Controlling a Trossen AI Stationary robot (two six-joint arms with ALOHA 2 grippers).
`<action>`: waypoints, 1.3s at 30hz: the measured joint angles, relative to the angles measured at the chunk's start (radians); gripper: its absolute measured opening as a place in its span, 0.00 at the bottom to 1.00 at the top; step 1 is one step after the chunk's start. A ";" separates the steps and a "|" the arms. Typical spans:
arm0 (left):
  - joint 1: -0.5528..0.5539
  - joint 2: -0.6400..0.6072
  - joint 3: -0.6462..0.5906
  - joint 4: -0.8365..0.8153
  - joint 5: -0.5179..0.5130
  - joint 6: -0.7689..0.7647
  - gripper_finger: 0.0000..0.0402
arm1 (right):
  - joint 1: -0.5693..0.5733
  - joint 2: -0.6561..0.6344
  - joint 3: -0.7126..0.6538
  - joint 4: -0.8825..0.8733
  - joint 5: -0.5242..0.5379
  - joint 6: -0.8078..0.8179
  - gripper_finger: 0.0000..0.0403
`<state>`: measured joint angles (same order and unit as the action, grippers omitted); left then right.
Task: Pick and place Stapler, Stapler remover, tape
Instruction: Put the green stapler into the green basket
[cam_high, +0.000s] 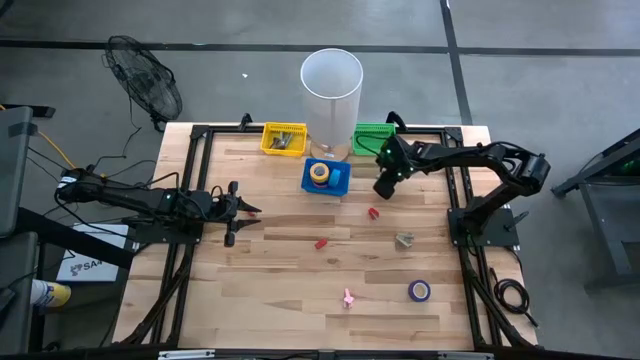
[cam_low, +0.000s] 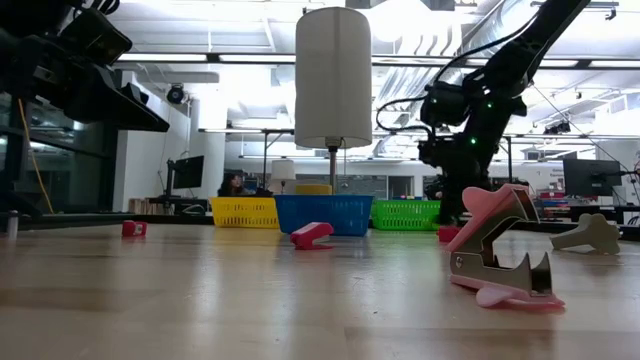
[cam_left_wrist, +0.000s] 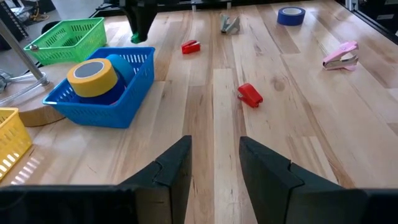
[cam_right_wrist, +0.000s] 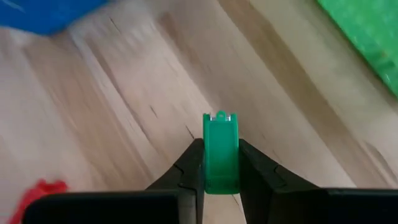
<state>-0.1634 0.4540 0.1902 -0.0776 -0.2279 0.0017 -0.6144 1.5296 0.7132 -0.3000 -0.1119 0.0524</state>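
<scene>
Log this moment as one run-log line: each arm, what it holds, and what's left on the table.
right gripper: shut on green stapler, above table near green basket | left gripper: open, empty, waiting at left side | loose: pink staple remover, purple tape

From straight above, my right pincer (cam_high: 384, 187) hangs over the pale wooden slatted table (cam_high: 280, 270), between the small blue plastic basket (cam_high: 326, 177) holding a yellow tape roll (cam_high: 319, 172) and the green plastic basket (cam_high: 371, 138); its fingers are shut on the green stapler. My left pincer (cam_high: 237, 211) rests at the left side, fingers parted. A yellow plastic basket (cam_high: 284, 139) and a tall white cylinder (cam_high: 331, 95) stand at the far edge. A purple tape roll (cam_high: 419, 291), a pink staple remover (cam_high: 348, 297) and three small red pieces (cam_high: 321, 243) lie scattered.
</scene>
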 joint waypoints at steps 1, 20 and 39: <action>0.000 0.000 0.000 0.000 0.000 0.000 0.33 | 0.000 -0.003 0.000 0.015 -0.010 0.000 0.14; 0.000 0.000 0.000 0.001 0.000 0.000 0.33 | -0.013 -0.130 0.000 0.275 0.177 0.064 0.14; 0.000 0.000 0.000 0.002 0.000 0.000 0.33 | -0.047 -0.099 0.000 0.408 0.398 0.252 0.14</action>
<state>-0.1635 0.4541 0.1902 -0.0761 -0.2283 0.0017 -0.6609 1.4305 0.7132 0.1076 0.2863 0.3046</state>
